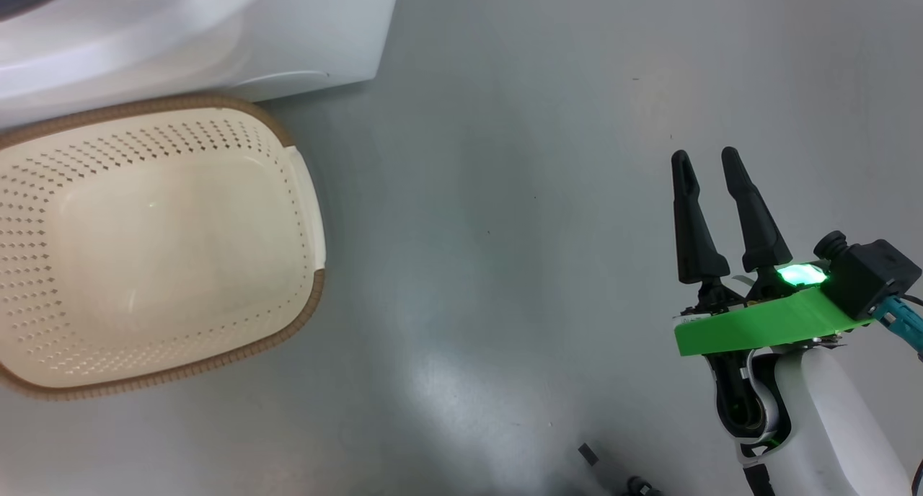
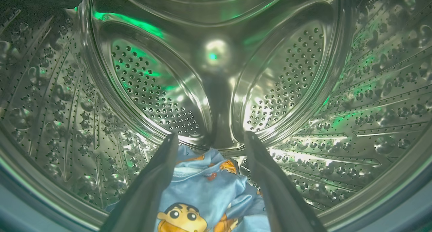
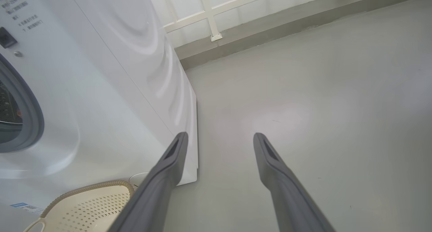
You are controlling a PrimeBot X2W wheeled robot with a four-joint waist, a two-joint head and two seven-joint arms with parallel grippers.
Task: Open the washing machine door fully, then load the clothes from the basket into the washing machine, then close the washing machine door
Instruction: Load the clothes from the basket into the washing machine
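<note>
My left gripper (image 2: 209, 139) is inside the steel perforated drum (image 2: 371, 100) of the washing machine (image 3: 101, 100), open, with nothing between its fingers. Light-blue clothes (image 2: 206, 195) printed with orange-brown cartoon faces lie on the drum floor just below and between the fingers. The cream-white perforated basket (image 1: 303, 193) with a brown rim sits on the floor against the washer's base (image 1: 216, 42), and nothing lies in it. My right gripper (image 1: 707, 157) hovers open over bare floor, well to the right of the basket. The right wrist view has this gripper (image 3: 219, 136), the basket (image 3: 87, 205) and the grey gasket (image 3: 32, 114).
Grey floor (image 1: 505, 229) stretches between the basket and my right arm. A small dark piece (image 1: 588, 453) lies on the floor near the bottom edge. A white railing and low kerb (image 3: 216, 33) run behind the washer.
</note>
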